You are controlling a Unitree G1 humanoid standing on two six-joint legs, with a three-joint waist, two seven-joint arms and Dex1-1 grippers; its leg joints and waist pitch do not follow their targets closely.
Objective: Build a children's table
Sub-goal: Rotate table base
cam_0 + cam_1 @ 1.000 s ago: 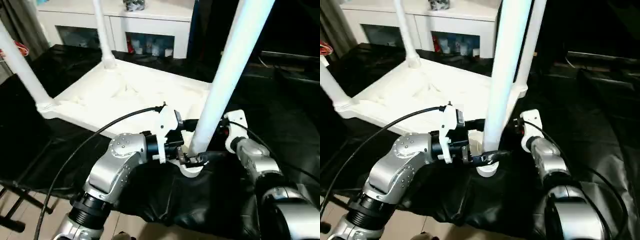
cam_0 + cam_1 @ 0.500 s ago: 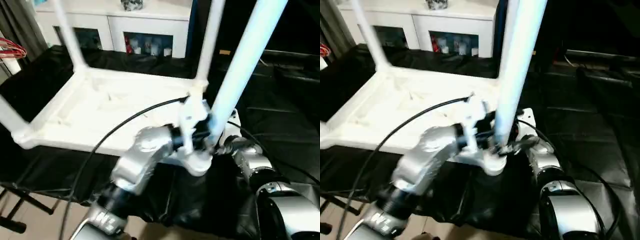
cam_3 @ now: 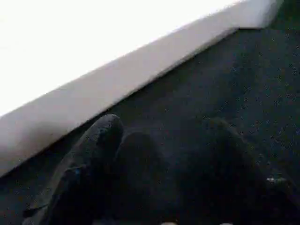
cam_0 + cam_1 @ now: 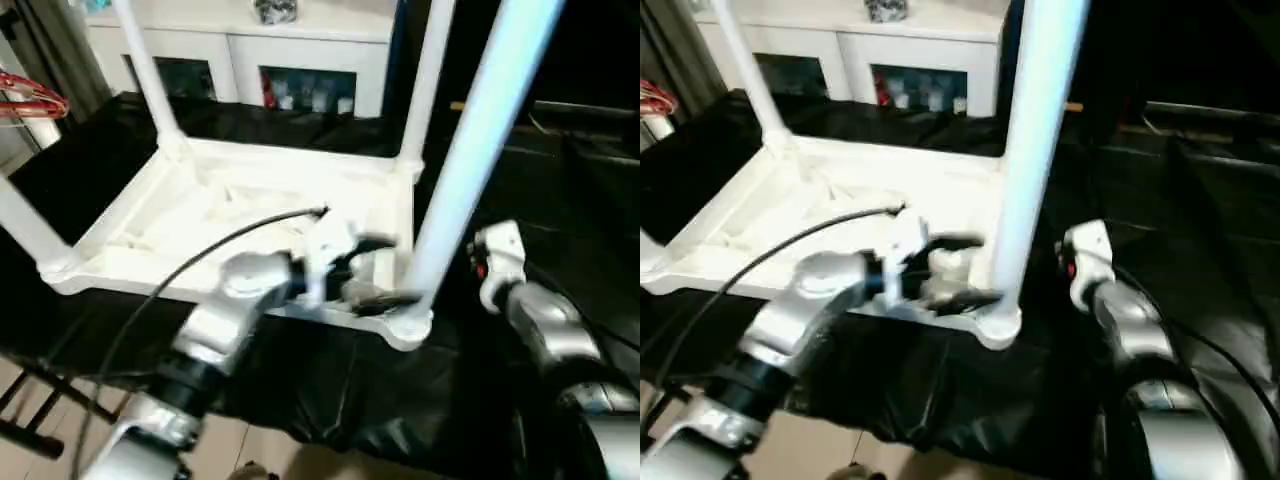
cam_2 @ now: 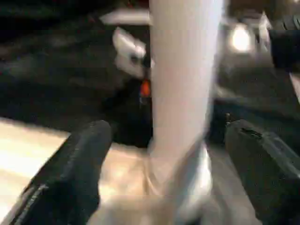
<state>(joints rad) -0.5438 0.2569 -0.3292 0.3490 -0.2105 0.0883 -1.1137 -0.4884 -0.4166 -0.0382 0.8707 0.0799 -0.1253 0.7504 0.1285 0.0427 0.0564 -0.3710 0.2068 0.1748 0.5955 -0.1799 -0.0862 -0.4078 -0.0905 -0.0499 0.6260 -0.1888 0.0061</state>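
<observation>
From the head camera I see the upturned table top [image 4: 250, 215] on the black cloth [image 4: 330, 390], my left gripper [image 4: 385, 272] spread wide beside its near-corner leg [image 4: 470, 150]. My left wrist camera shows both fingers [image 5: 70, 173] flanking that leg untouched. My right wrist camera shows the right gripper [image 3: 164, 164] parted, empty, over cloth beside the top's edge.

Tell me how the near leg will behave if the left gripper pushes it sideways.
The leg looks like a stiff plastic tube, so it should lever rather than bend. It stands tall in a corner socket, so a high push may wobble or unseat it. The upturned top seems light and might slide on the black cloth.
</observation>
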